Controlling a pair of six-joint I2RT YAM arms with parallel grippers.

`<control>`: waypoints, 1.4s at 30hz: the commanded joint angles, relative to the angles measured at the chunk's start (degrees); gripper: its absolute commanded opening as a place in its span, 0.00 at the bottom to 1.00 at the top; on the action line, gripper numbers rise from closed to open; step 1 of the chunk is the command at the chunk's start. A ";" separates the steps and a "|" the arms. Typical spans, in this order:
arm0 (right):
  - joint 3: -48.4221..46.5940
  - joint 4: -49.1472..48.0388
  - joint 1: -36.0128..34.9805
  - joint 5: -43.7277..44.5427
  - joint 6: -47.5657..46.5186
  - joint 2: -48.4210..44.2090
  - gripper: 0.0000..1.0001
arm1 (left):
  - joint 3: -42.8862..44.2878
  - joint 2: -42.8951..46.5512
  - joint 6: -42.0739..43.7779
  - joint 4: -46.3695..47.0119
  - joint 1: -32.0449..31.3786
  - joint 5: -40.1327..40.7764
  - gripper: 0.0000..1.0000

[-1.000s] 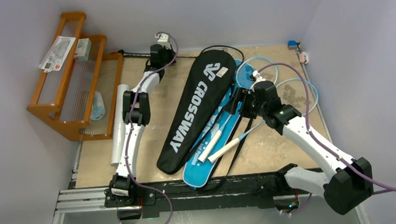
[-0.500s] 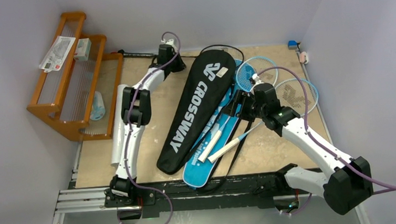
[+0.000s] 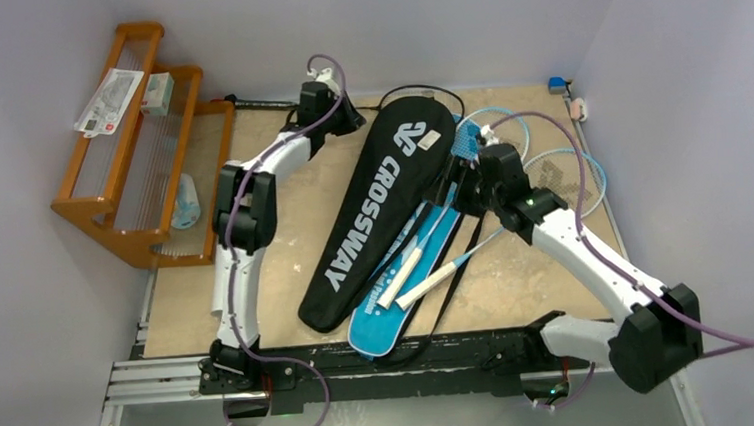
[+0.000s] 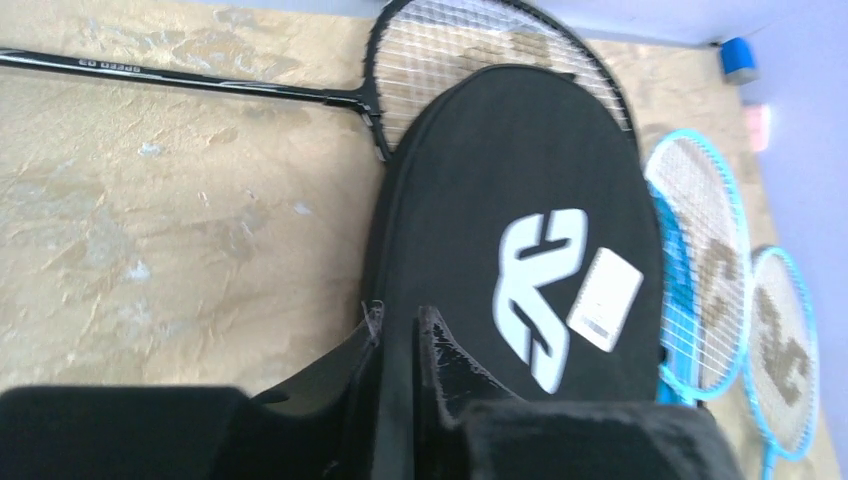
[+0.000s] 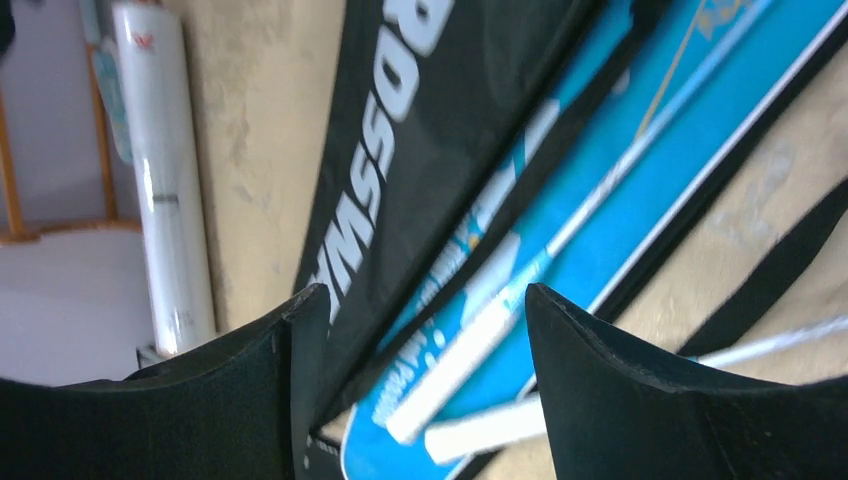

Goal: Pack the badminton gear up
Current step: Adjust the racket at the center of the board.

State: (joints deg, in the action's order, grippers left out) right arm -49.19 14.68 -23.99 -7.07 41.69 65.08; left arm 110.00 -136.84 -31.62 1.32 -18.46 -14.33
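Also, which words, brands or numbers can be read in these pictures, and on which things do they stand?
"CROSSWAY": white letters along the black cover.
Blue cover: white print, too blurred to read.
Black racket shaft: lettering too small to read.
Packet on the orange rack: print too small.

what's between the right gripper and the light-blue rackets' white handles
Nothing visible. The right gripper hangs open above the white handles, which lie bare on the blue cover; the black cover lies beside them, not over them.
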 commanded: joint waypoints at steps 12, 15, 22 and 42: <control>-31.26 -7.63 13.98 7.17 6.23 30.85 0.66 | -48.46 41.46 0.11 8.59 -11.79 13.59 0.31; -36.89 -9.90 16.40 4.39 4.09 39.23 0.66 | -53.88 49.06 2.93 6.33 -15.27 16.86 0.39; -49.13 -10.38 20.48 3.70 -3.87 52.82 0.65 | -63.75 63.07 4.54 0.23 -16.38 18.09 0.56; -86.62 -8.13 26.54 -12.69 -9.24 87.45 0.54 | -72.95 77.25 4.44 -4.33 -16.35 12.83 0.73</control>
State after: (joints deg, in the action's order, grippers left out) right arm -130.82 9.23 3.44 -13.67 33.71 149.80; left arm 36.40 -60.53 -28.27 -1.26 -34.94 -0.27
